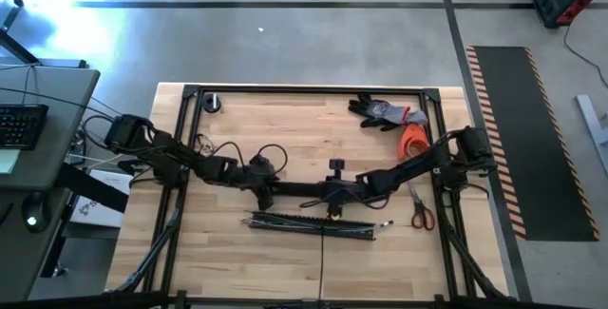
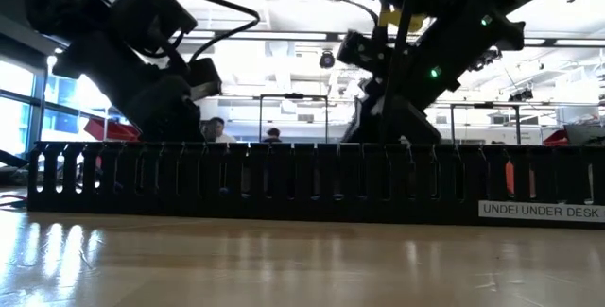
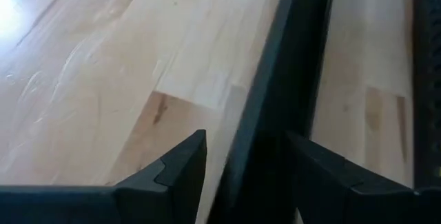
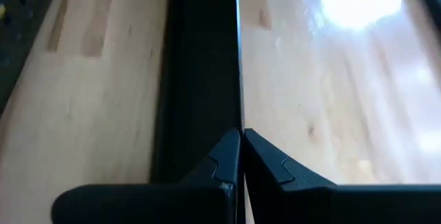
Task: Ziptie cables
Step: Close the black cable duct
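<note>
The left gripper (image 3: 244,176) stood spread, a flat black cover strip (image 3: 282,100) running between its fingers. The right gripper (image 4: 241,156) was pinched on that strip's edge. Just in front of both lay the cables (image 1: 285,219) in the slotted channel (image 2: 302,182).

The table (image 1: 237,252) has a light wood top with a black frame around it. A long black slotted channel (image 1: 313,225) lies near the front, with thin grey-white cables (image 1: 356,223) along it. A flat black strip (image 1: 299,190) lies just behind it, in the middle of the table. Scissors with red handles (image 1: 421,212) lie near the right edge. A grey and black glove (image 1: 385,112) and an orange thing (image 1: 412,139) sit at the back right. A small round dark thing (image 1: 212,103) sits at the back left.
</note>
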`<state>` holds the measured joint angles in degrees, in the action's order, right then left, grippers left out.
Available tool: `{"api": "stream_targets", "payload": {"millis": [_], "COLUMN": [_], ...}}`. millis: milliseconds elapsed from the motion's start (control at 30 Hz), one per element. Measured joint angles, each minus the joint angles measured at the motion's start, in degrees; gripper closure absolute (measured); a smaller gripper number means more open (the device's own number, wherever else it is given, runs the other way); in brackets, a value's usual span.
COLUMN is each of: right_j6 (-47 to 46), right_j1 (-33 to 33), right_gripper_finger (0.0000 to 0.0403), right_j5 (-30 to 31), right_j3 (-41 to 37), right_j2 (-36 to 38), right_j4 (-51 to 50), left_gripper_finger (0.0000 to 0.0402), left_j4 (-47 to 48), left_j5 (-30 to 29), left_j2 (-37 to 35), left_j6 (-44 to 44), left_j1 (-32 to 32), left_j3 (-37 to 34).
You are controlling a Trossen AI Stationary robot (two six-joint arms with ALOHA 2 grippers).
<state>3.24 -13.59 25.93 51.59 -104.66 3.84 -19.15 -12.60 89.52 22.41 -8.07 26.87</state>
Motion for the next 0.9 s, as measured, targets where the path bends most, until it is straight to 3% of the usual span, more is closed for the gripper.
{"api": "stream_targets", "payload": {"millis": [233,333,467,567,733,900], "right_j6": [1.3,1.3,-1.7,-3.7,-7.2,-11.2], "right_j1": [-0.8,-1.2,-1.4,-1.5,-0.1,4.2], "right_gripper_finger": [0.0403,0.0403,0.0403,0.0394,0.0326,0.0229], "right_j5": [2.1,3.0,3.0,1.9,-7.6,-16.2], "right_j3": [0.1,0.1,0.1,0.1,0.1,0.1], "right_j2": [1.1,1.2,1.6,4.2,9.5,8.4], "right_j4": [1.6,1.6,1.6,1.2,1.8,4.2], "left_gripper_finger": [0.0243,0.0286,0.0374,0.0377,0.0377,0.0377], "left_j4": [1.1,1.3,2.6,3.4,4.1,4.3], "left_j5": [1.7,2.2,1.7,-0.6,-9.0,-17.1], "left_j2": [0.2,0.2,0.2,0.2,0.2,0.2], "left_j6": [-0.6,-1.1,-1.4,-1.8,-8.3,-19.9], "left_j1": [0.6,0.1,-0.4,-0.8,-4.3,-10.0], "left_j3": [0.0,0.0,0.1,0.1,0.1,0.1]}}
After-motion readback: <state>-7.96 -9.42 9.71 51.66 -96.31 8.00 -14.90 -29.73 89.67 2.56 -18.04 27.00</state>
